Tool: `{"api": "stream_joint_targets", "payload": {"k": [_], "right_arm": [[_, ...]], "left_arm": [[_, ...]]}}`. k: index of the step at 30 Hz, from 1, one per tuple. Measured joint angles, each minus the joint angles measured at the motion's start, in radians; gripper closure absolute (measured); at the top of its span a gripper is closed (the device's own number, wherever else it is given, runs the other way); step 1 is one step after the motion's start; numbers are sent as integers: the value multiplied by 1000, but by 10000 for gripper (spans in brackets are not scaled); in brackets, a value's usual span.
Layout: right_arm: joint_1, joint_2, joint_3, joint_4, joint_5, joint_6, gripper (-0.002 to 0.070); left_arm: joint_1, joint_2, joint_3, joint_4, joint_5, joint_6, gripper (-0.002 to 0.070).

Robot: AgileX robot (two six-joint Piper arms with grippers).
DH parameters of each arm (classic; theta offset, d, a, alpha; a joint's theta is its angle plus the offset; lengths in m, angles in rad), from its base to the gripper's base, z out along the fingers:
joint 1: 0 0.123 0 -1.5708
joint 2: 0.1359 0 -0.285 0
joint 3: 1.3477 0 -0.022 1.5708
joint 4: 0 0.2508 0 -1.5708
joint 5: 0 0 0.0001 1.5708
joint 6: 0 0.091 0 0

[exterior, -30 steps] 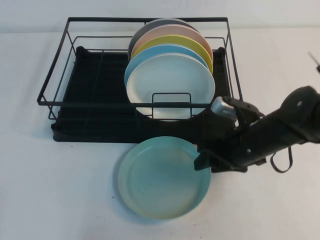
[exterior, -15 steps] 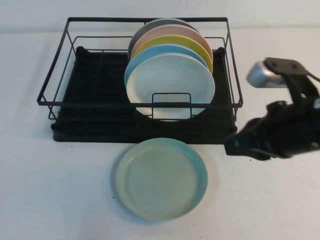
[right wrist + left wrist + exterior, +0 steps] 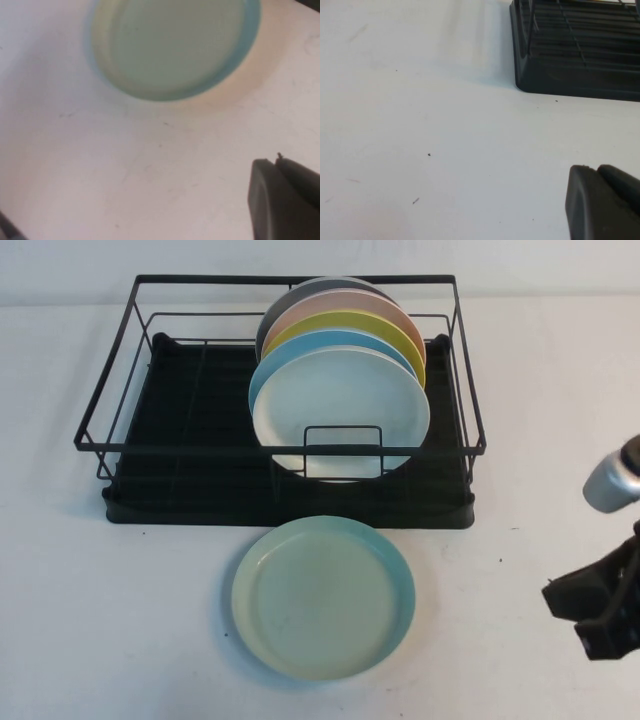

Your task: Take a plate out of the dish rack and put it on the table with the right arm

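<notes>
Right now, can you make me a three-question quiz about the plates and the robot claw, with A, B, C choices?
1. Where is the mint-green plate?
A. Standing in the dish rack
B. Flat on the table, in front of the dish rack
C. Held by a claw

2. How many plates stand in the dish rack?
A. Two
B. Five
C. Eight

3. What is the right claw doing?
A. Holding nothing, away at the right edge
B. Gripping the mint-green plate
C. Reaching inside the dish rack

Answers:
1 B, it lies flat on the white table, clear of the rack's tray.
2 B, white, blue, yellow, pink and grey plates show one behind another.
3 A, bare table separates it from the plate.
The left claw shows only in its wrist view, over bare table near a rack corner.
</notes>
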Motion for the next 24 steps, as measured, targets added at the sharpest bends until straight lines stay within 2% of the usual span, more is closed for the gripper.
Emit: {"api": "stream_joint_targets", "payload": {"k": [6, 16, 20, 24], "right_arm": [[-46, -107, 209, -87, -229, -2, 694], [-346, -580, 701, -88, -670, -2, 694], [-404, -760, 823, -88, -776, -4, 694], [-426, -940, 878, -88, -777, -4, 694]], "left_arm": [[0, 0, 0, 0, 0, 0, 679], [0, 0, 0, 0, 0, 0, 679], [0, 0, 0, 0, 0, 0, 679], [0, 0, 0, 0, 0, 0, 679]]}}
